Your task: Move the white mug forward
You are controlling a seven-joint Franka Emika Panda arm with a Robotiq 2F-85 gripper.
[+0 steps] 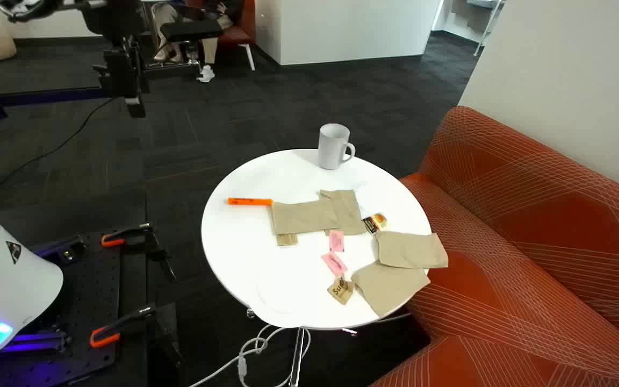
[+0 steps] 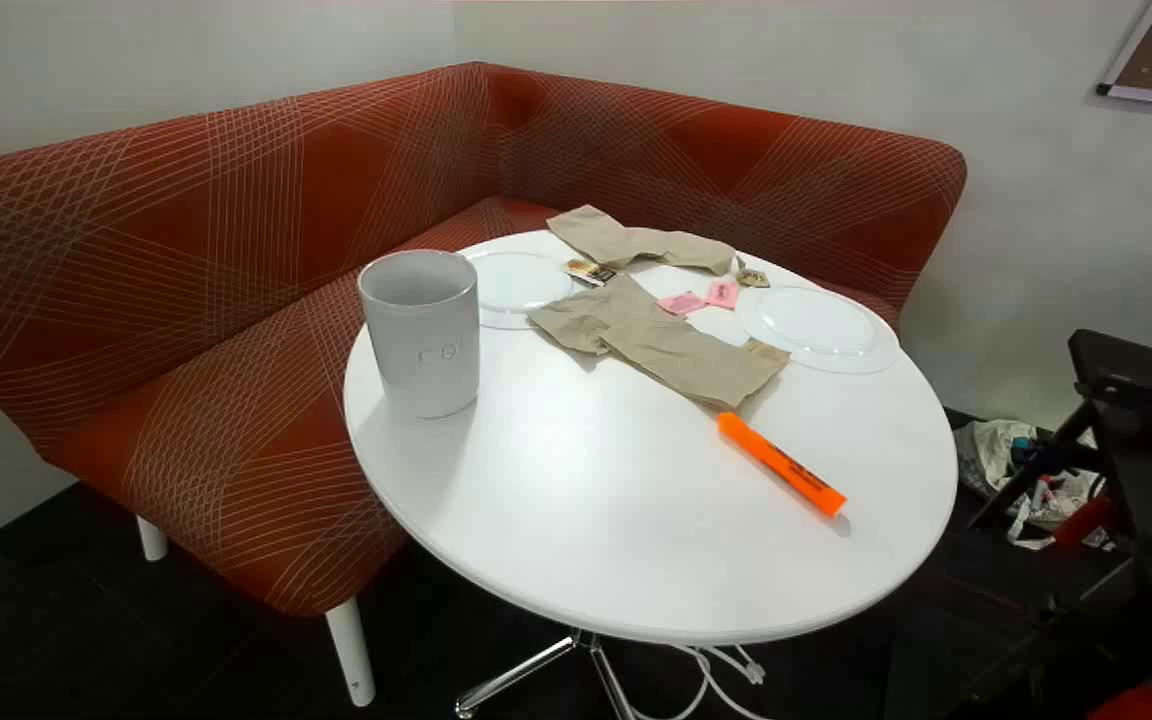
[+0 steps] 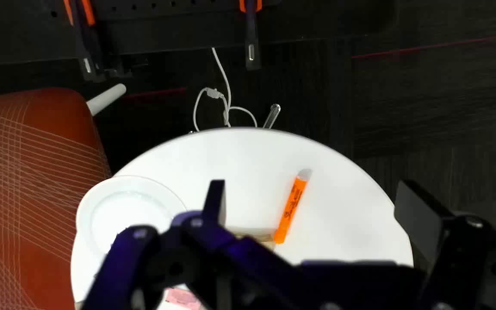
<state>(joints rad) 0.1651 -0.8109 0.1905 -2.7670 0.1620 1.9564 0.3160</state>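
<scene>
The white mug (image 1: 331, 146) stands upright near the edge of the round white table (image 1: 293, 172) in an exterior view, with its loop handle toward the right. It also stands in an exterior view (image 2: 423, 340) at the table's left side, where its handle is hidden. My gripper (image 3: 317, 209) shows in the wrist view and in an exterior view. Its two fingers are wide apart with nothing between them, above the table. The mug does not show in the wrist view; the gripper body hides part of the table there. My gripper is apart from the mug.
An orange highlighter (image 2: 781, 463) lies on the table. Tan paper napkins (image 1: 304, 216), pink packets (image 1: 336, 241) and clear plates (image 2: 821, 325) lie there too. A red sofa (image 1: 503, 258) borders the table. My black gripper (image 1: 121, 64) shows at upper left in an exterior view.
</scene>
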